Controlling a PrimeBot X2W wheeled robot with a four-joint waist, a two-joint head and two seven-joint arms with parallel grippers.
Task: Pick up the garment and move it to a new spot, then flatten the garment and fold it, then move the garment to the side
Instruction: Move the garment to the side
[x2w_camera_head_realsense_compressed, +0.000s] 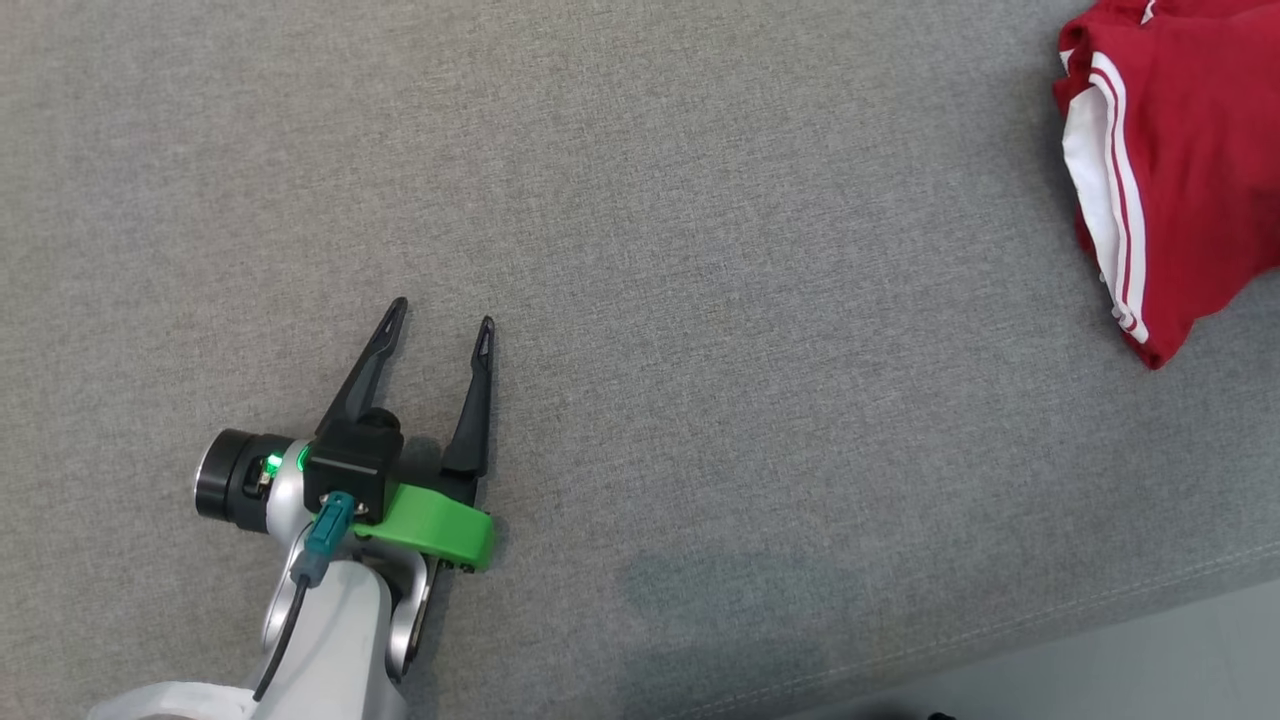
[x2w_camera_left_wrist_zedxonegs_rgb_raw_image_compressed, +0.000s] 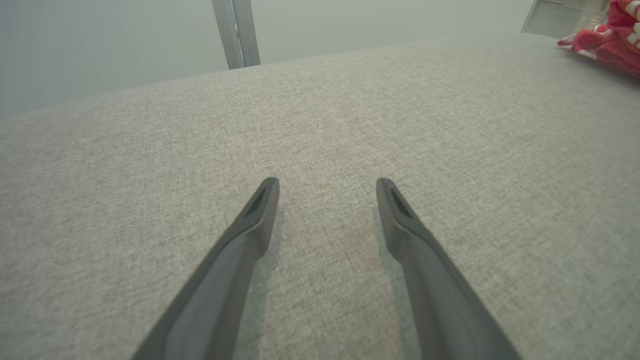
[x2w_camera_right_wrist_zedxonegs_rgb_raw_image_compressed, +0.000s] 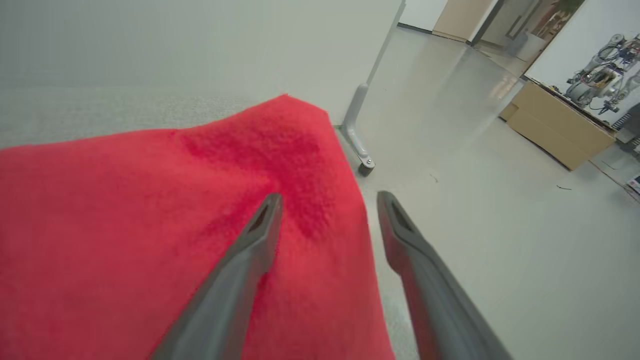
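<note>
Head view: left gripper (x2w_camera_head_realsense_compressed: 443, 315) sits at lower left over the grey fabric surface (x2w_camera_head_realsense_compressed: 700, 250). Its two dark fingers are spread wide w/ nothing btwn them, and a green bracket and green light show at the wrist. The garment (x2w_camera_head_realsense_compressed: 1180, 150) is at the top right corner, on the same surface near its right side and partly cut off by the frame. It's red w/ white stripes along one edge, bunched and folded over itself, well apart from the left gripper. Pale floor (x2w_camera_head_realsense_compressed: 1150, 660) shows at bottom right past the surface's seam.

Left wrist view: left gripper (x2w_camera_left_wrist_zedxonegs_rgb_raw_image_compressed: 326, 184) has its fingers apart and empty over bare grey fabric. The garment (x2w_camera_left_wrist_zedxonegs_rgb_raw_image_compressed: 607, 40) is a small red heap far off at upper right. A metal post (x2w_camera_left_wrist_zedxonegs_rgb_raw_image_compressed: 235, 30) stands beyond the far edge.

Right wrist view: right gripper (x2w_camera_right_wrist_zedxonegs_rgb_raw_image_compressed: 330, 197) has its fingers apart and clamps nothing. One finger lies over the garment (x2w_camera_right_wrist_zedxonegs_rgb_raw_image_compressed: 150, 225), the other is past the cloth's edge. Can't tell if either touches the cloth. Beyond are the floor (x2w_camera_right_wrist_zedxonegs_rgb_raw_image_compressed: 475, 225), a metal leg (x2w_camera_right_wrist_zedxonegs_rgb_raw_image_compressed: 357, 125) w/ a wheel, and a cardboard box (x2w_camera_right_wrist_zedxonegs_rgb_raw_image_compressed: 560, 125).
</note>
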